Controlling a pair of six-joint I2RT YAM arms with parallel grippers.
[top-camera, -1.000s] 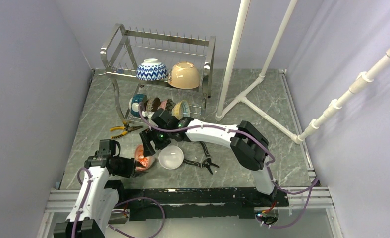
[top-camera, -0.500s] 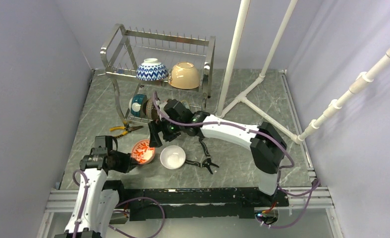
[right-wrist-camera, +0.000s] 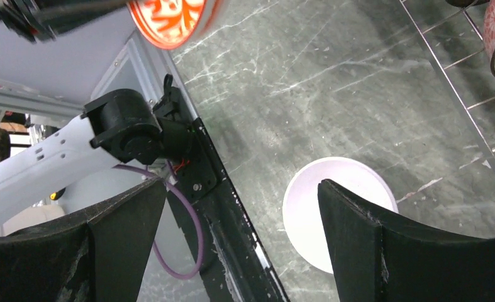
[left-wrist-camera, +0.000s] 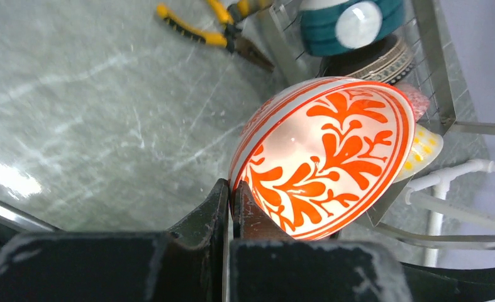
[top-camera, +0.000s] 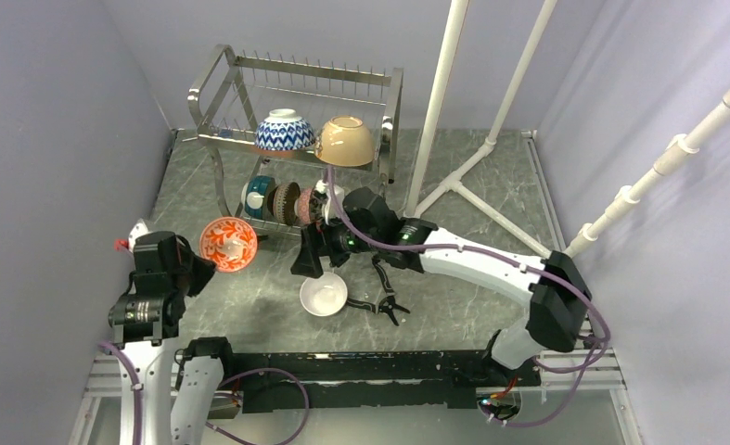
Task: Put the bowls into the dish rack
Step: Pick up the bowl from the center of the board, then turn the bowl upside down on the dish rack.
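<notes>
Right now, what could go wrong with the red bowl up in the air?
The left pincer pinches the red bowl only by its rim, so it might slip and drop onto the table. The lower shelf of the dish rack already holds a row of bowls, so squeezing it in could knock them.

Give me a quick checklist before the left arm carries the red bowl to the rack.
1. Left gripper shut on the red-patterned bowl at its rim: ok.
2. Bowl lifted off the table: ok.
3. Right gripper open, holding nothing, by the white bowl: ok.
4. Path to the dish rack lower tier: probably not ok, the right gripper sits in front of it.
5. Free slot on the lower tier: cannot tell.
</notes>
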